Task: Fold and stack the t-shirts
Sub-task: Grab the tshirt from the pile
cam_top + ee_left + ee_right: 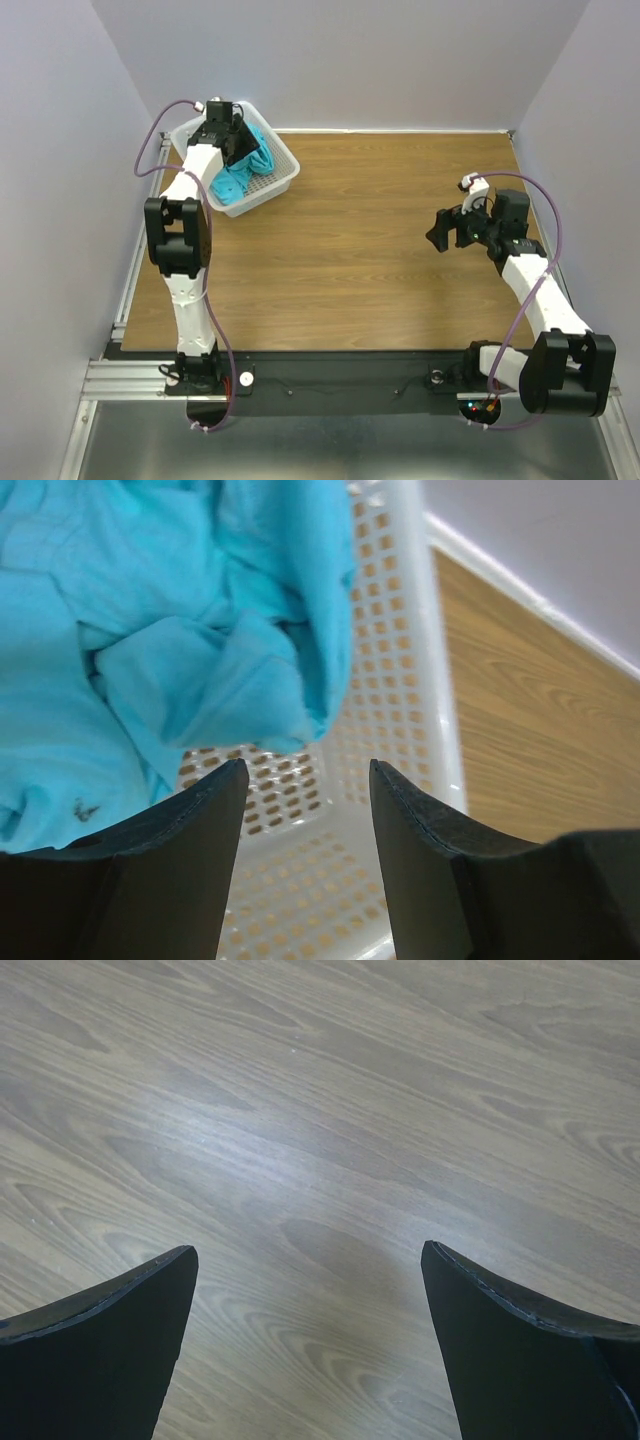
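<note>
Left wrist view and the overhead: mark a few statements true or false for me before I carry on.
1. The shirt lies bunched inside the white basket. True.
2. The left claw is clamped on the shirt. False: its jaws stand apart with only basket floor between them.
3. The right claw is open above the table, holding nothing. True.
4. The basket sits at the near right corner. False: it sits at the far left corner.
</note>
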Tool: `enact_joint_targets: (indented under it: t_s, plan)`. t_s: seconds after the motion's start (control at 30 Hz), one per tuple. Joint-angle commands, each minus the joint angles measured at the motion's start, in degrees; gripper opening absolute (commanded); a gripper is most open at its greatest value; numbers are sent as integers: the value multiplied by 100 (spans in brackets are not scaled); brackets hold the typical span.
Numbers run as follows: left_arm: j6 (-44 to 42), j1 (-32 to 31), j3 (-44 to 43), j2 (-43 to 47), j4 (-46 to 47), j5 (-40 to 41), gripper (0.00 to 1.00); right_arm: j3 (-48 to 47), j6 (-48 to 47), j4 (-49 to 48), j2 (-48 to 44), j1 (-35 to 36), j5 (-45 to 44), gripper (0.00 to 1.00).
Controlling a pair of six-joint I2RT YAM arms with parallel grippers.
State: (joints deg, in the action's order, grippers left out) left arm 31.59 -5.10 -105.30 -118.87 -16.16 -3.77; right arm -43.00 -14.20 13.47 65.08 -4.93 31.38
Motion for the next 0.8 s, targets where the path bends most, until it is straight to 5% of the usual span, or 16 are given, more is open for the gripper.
enact_joint_targets:
  t_s: [0.0, 0.27, 0.5, 0.67, 0.77]
  plan:
    - [-82, 53, -807, -240, -614, 726, 63, -94, 57, -135, -145, -43, 79, 100]
    - [-531, 97, -1379, -866, -853, 1299, 63, -94, 66, -143, -118, -78, 79, 100]
    - [-874, 115, -1617, -1244, -862, 984, 62, -77, 66, -143, -92, -131, 97, 100]
    - [-997, 115, -1635, -1341, -775, 729, 47, -68, 57, -143, -101, -175, 123, 100]
    - [-1102, 106, -1407, -1174, -538, 624, 23, -59, 57, -152, -127, -201, 167, 100]
